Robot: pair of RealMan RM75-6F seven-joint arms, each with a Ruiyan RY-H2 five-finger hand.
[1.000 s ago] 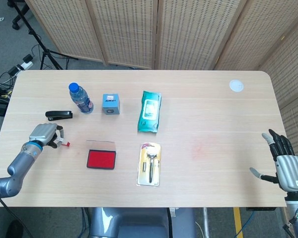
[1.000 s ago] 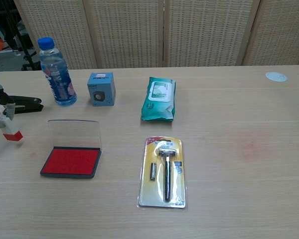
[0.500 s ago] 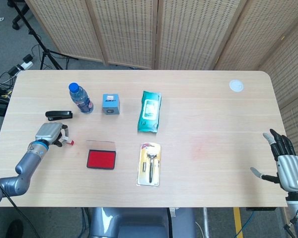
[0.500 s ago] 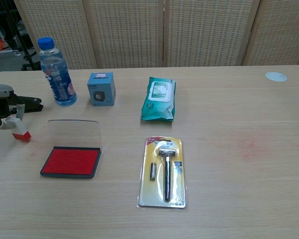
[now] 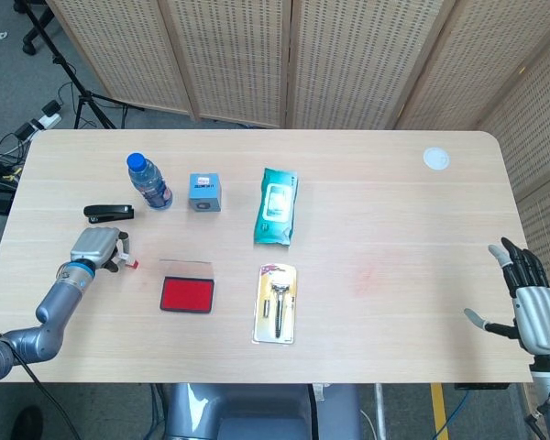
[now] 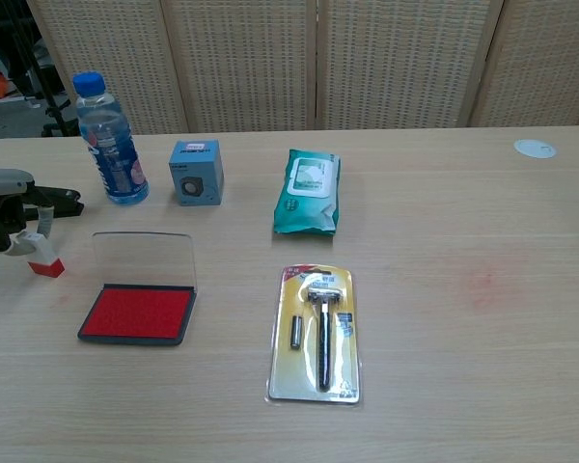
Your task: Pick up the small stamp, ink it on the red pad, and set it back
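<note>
The small stamp, white on top with a red base, is held by my left hand at the table's left side, its base at or just above the tabletop. In the head view the left hand sits left of the open red ink pad, with the stamp poking out at its right. The red ink pad lies open, its clear lid standing up behind it. My right hand hovers off the table's right front corner, fingers spread, holding nothing.
A black stapler, a water bottle and a small blue box stand behind the pad. A green wipes pack and a packaged razor lie mid-table. A white disc sits far right.
My left hand has carried the stamp to the right, toward the ink pad, and a little lower. The right hand has barely moved.
</note>
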